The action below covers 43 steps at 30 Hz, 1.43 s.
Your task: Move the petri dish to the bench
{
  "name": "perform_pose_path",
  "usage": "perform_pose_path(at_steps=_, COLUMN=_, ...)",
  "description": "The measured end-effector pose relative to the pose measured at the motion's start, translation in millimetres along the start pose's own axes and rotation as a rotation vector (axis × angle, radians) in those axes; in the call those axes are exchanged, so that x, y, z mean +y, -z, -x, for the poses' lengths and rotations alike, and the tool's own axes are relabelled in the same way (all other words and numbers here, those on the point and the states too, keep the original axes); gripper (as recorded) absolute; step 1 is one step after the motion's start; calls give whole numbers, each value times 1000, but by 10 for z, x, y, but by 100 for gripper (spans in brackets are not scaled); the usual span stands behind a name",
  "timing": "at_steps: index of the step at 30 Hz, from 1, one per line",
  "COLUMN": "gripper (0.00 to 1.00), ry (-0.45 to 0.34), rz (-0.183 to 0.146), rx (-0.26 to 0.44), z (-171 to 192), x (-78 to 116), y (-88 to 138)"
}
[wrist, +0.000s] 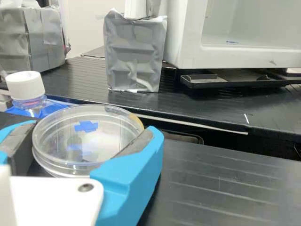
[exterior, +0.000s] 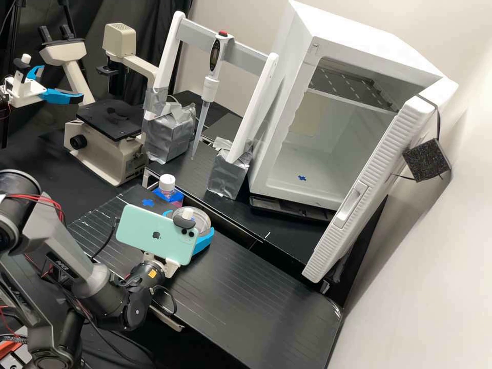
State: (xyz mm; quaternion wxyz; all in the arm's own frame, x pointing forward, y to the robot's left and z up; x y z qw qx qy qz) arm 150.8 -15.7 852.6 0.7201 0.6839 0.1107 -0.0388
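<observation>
Tool (exterior: 189, 221) clamped on clear petri dish (wrist: 56, 141).
Capped bottle (exterior: 166, 193), pinkish inside, stands near the dish in a blue holder (exterior: 177, 197).

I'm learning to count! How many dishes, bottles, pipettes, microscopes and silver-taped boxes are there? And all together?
Dish: 1
Bottle: 1
Pipette: 1
Microscope: 1
Silver boxes: 2
Total: 6
</observation>
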Motion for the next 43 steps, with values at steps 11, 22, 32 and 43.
perform_pose_path(at_steps=11, gripper=100, ry=-1, rz=0, rx=-2, z=2, x=2, y=4)
perform_pose_path(at_steps=22, gripper=100, ry=-191, rz=89, rx=105, z=59, x=75, y=424)
perform_pose_path(at_steps=32, gripper=100, ry=-300, rz=-48, rx=317, z=-141, x=243, y=752)
perform_pose_path(at_steps=43, gripper=100, ry=-330, rz=-124, rx=268, z=-449, x=118, y=721)
